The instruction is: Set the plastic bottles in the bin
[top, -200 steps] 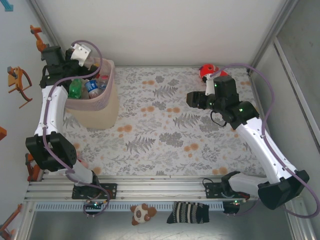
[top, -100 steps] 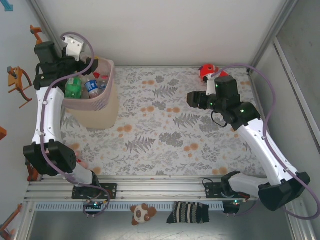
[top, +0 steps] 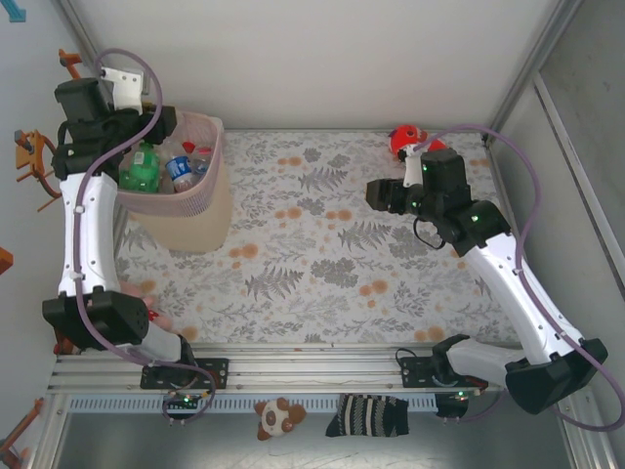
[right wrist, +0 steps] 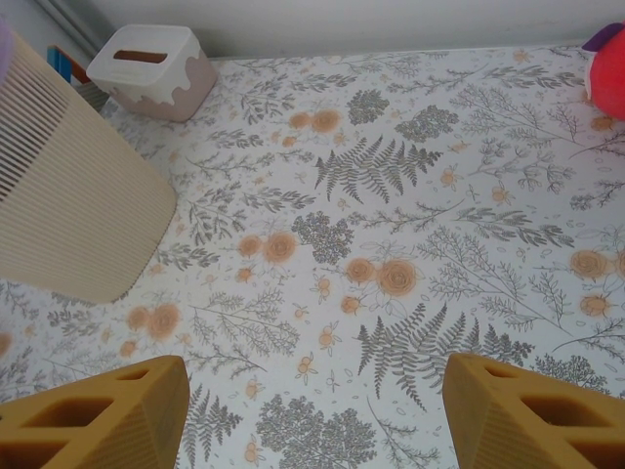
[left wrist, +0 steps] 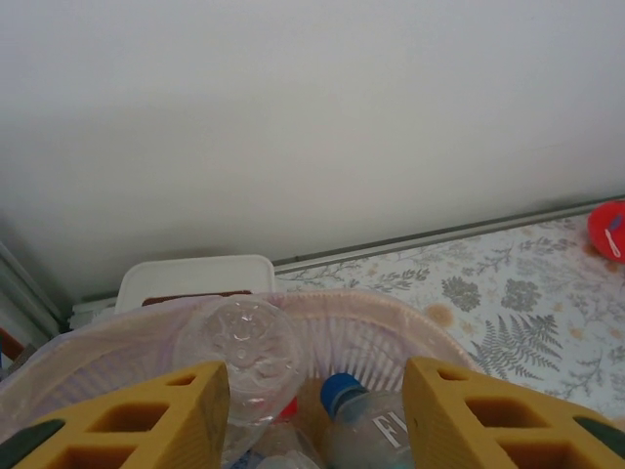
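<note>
**Left wrist view: fingers parted over the bin, bottles lying below**

You are hovering the left gripper (left wrist: 314, 379) over the far-left corner of the bin (left wrist: 391, 320). Its yellow fingers (left wrist: 137, 420) are standing apart, with nothing clamped between them. A clear bottle (left wrist: 239, 342) is lying inside the bin just below and beside the left finger. Its base is facing the camera, so its long axis is running away from the gripper, down into the basket. A blue-capped bottle (left wrist: 363, 430) is resting beside it, lower than the fingertips and apart from them.

From above, a green bottle (top: 145, 168) is lying in the bin's left half with its long axis running near to far, among other bottles.

Your right gripper (right wrist: 314, 363) is hanging released, jaws wide, over the patterned table cloth (right wrist: 391, 195). It is well apart from the bin, with the fish plush (top: 405, 139) just beyond it.

The relation that matters is this: every bottle you are seeing is sitting below the left gripper, inside the rim. The left arm is by far the nearer of the two. By my judgement the drop-off is done, so the next move is calling for a lift clear of the rim rather than another reach. The risk I am weighing is a finger catching the clear bottle's base on the way out.
</note>
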Controlling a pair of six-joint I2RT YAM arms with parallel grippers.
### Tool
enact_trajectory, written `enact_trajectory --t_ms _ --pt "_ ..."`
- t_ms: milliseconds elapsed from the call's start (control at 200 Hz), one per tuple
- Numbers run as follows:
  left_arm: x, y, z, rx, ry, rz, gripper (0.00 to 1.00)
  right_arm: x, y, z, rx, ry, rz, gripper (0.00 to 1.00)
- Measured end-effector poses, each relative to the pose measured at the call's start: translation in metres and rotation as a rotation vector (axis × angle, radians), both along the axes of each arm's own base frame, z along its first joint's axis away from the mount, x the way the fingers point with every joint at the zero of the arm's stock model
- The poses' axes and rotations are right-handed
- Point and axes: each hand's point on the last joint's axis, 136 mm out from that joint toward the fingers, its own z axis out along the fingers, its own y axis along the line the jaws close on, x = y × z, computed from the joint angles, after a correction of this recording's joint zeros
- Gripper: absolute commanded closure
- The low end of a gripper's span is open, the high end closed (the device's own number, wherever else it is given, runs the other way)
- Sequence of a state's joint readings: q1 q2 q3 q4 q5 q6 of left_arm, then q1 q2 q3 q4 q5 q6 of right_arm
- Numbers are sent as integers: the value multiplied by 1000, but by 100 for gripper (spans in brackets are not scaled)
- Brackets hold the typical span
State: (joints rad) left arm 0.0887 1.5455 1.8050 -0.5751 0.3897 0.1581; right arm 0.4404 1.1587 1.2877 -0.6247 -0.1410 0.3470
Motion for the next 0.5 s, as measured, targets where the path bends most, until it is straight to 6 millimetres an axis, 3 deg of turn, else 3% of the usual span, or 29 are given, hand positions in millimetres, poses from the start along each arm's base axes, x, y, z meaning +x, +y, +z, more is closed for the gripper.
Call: enact_trajectory --t_ms 125,330,496 --pt "25 5 -18 1 64 14 58 -1 -1 2 2 -6 0 31" --pt "50 12 -75 -2 221 30 62 -7 -4 12 14 -34 -2 32" --pt "49 12 -78 -3 234 29 63 -12 -6 14 13 -32 -3 32"
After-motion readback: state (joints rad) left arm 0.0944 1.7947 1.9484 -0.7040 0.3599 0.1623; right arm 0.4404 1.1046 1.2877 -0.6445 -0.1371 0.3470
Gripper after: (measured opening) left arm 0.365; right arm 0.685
